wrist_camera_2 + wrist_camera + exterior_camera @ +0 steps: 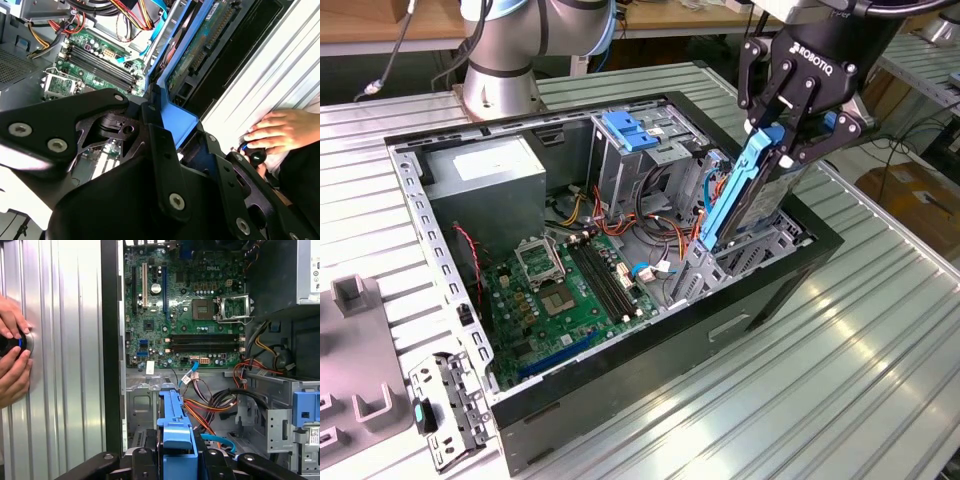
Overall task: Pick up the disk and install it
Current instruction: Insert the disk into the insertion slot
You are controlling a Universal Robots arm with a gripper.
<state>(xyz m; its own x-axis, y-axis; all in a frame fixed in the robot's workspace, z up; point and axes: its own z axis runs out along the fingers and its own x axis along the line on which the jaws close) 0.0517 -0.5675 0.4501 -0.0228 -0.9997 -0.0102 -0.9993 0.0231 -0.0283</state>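
The disk [735, 200], a dark flat drive with bright blue rails, stands steeply tilted at the exterior view's right side of the open computer case [650, 350]. Its lower end sits down in the grey drive bay [755, 250] and its upper end is raised. My gripper [782, 140] is shut on that upper end, with black fingers on both sides of the blue rail. In the second wrist view the disk [175, 60] runs away from the gripper [165, 125] into the case. In the first wrist view the blue rail of the disk [175, 420] rises between the fingers [142, 460].
Inside the case lie the green motherboard [570, 290], the grey power supply [485, 170], orange and red cables [640, 215], and a tall grey cage with a blue latch plate [630, 130]. A loose metal bracket [445, 410] lies outside. A person's hands [12, 355] hold a black knob beside the case.
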